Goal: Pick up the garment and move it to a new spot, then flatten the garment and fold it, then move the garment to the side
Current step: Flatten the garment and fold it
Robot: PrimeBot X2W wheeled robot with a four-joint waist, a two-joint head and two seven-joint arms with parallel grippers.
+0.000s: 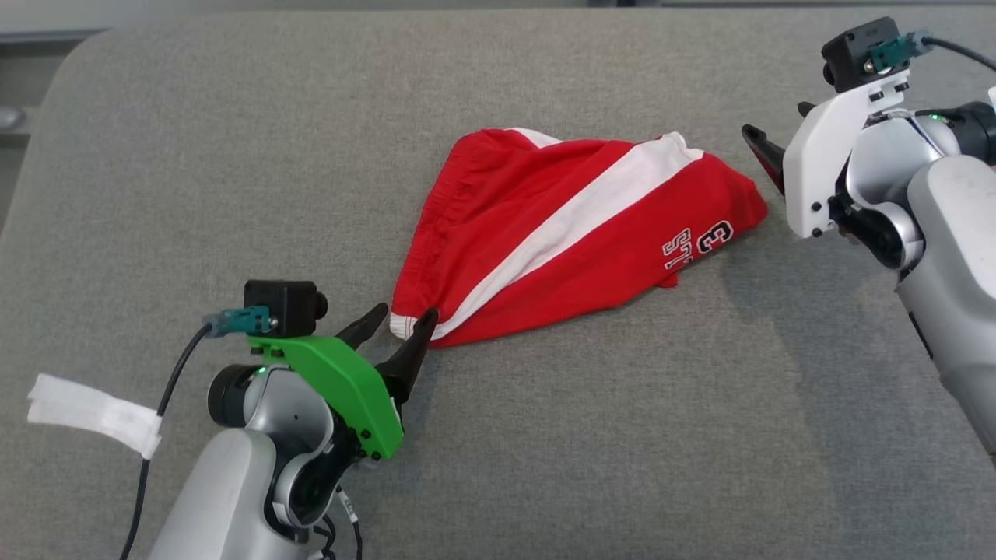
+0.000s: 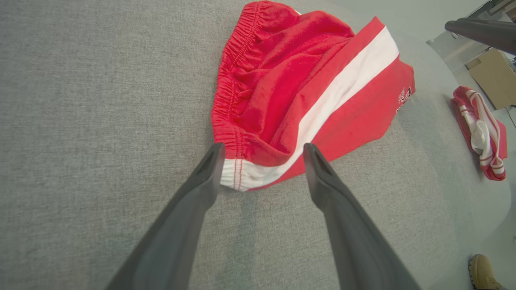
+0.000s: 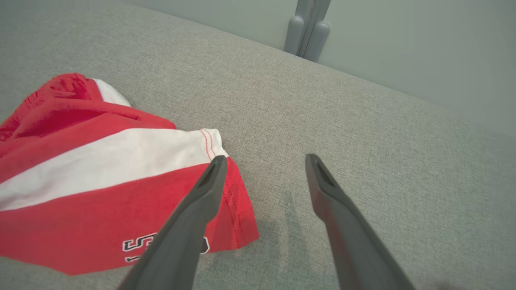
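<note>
The garment (image 1: pixel 560 225) is a pair of red shorts with a broad white stripe and dark lettering, lying crumpled in the middle of the grey padded surface (image 1: pixel 233 155). My left gripper (image 1: pixel 405 315) is open at its near-left corner. In the left wrist view the garment's (image 2: pixel 290 80) white hem corner sits between the spread tips of the left gripper (image 2: pixel 263 148). My right gripper (image 1: pixel 778 132) is open just off the garment's right end. In the right wrist view the right gripper (image 3: pixel 266 159) has one finger over the hem of the garment (image 3: pixel 80 173) and the other over bare fabric.
A second red and white cloth (image 2: pixel 479 133) lies bunched near the surface's rounded edge, with a cardboard box (image 2: pixel 492 76) and a tan shoe (image 2: pixel 481 272) beyond. A white tag (image 1: pixel 93 412) hangs from the left arm's cable. A grey post (image 3: pixel 308 28) stands behind the surface.
</note>
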